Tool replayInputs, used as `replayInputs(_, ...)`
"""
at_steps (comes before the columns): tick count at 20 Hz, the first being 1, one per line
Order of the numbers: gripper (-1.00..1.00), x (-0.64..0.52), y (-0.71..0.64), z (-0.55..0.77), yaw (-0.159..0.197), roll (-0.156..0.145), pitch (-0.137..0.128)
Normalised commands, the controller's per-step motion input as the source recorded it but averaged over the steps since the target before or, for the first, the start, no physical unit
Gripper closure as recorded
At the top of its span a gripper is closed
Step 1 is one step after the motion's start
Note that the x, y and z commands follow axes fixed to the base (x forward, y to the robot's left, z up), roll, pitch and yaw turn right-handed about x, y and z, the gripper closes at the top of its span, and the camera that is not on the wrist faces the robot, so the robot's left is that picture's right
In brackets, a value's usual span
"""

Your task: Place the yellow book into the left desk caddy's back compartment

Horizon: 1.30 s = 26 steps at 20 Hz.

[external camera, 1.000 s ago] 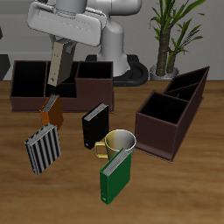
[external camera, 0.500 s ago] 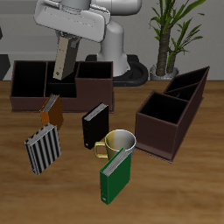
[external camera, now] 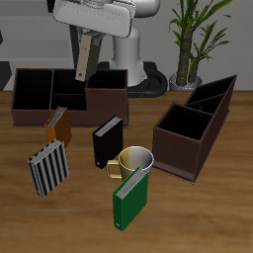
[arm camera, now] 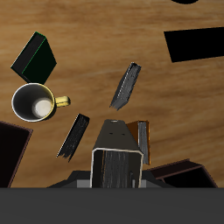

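The yellow book (external camera: 86, 56), a thin grey-tan hardcover, hangs nearly upright from my gripper (external camera: 91, 36), which is shut on its top edge, high above the wider caddy at the back. In the wrist view the book (arm camera: 117, 164) fills the space between the fingers. The left desk caddy (external camera: 178, 148), long, narrow and dark brown, lies well off to the side of the gripper. Its big square bin is nearer the table's front. Its back compartment (external camera: 213, 95), with slanted top edges, is the end farther back. An edge of that caddy (arm camera: 9, 153) shows in the wrist view.
A wider four-compartment caddy (external camera: 69, 94) stands under the held book. In front of it lie a small orange book (external camera: 57, 126), a striped book (external camera: 47, 168), a black book (external camera: 107, 141), a yellow-green mug (external camera: 133, 161) and a green book (external camera: 128, 198). A potted plant (external camera: 193, 40) stands behind.
The gripper has risen with the yellow book and shifted sideways toward the left desk caddy's side. The things on the table have not moved.
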Motion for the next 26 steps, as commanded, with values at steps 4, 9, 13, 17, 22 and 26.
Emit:
replayInputs(4, 1.0, -0.22, 0.21, -0.05, -0.016, 0.011, 0.02)
replayInputs(9, 1.0, -0.14, 0.22, -0.04, 0.022, 0.043, 0.045)
replayInputs(13, 1.0, -0.35, 0.35, 0.06, 0.031, 0.065, 0.016)
replayInputs(17, 1.0, -0.2, 0.25, 0.0, 0.013, 0.052, 0.024)
replayInputs(22, 1.0, -0.11, 0.22, -0.11, 0.006, 0.041, 0.045)
replayInputs(26, 1.0, -0.13, 0.33, -0.12, -0.02, 0.046, 0.052)
